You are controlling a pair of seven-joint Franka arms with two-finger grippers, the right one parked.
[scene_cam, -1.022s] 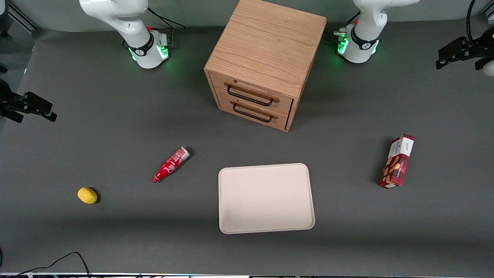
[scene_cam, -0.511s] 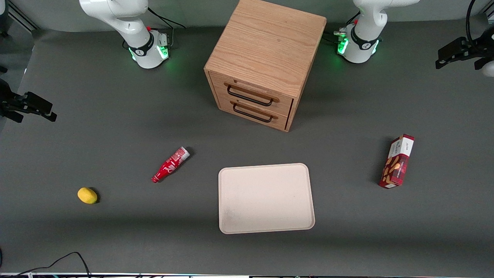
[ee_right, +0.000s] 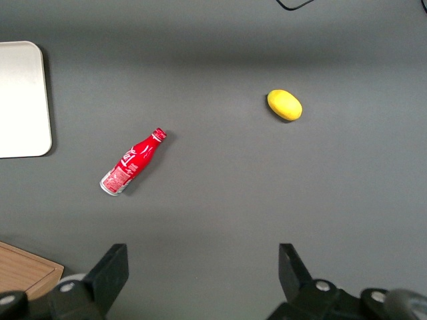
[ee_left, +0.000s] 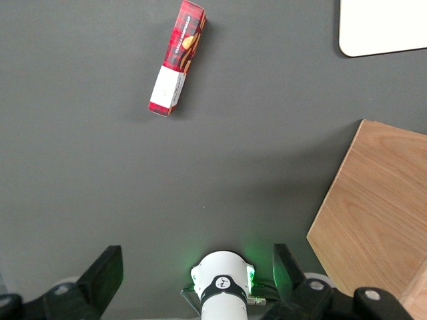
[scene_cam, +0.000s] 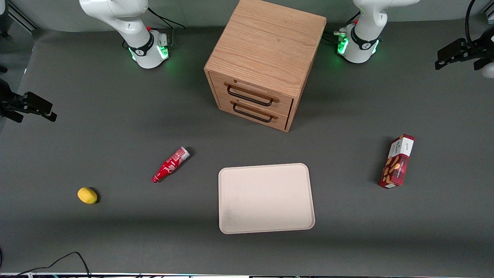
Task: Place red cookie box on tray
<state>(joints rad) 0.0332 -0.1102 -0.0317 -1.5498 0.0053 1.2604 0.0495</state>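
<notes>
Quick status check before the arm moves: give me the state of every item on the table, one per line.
red cookie box: lying flat on the table, untouched, off the tray
tray: empty
gripper: open, high above the table, holding nothing
drawer cabinet: both drawers shut
red bottle: lying on its side
lemon: resting on the table

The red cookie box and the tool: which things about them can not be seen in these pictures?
- Red cookie box: its underside is hidden, as it lies on the table; the print is too small to read in both views.
- Tool: open, high above the table; in the left wrist view the picture's edge cuts its fingers.
- Tray: cut off by the left wrist view's edge.
</notes>
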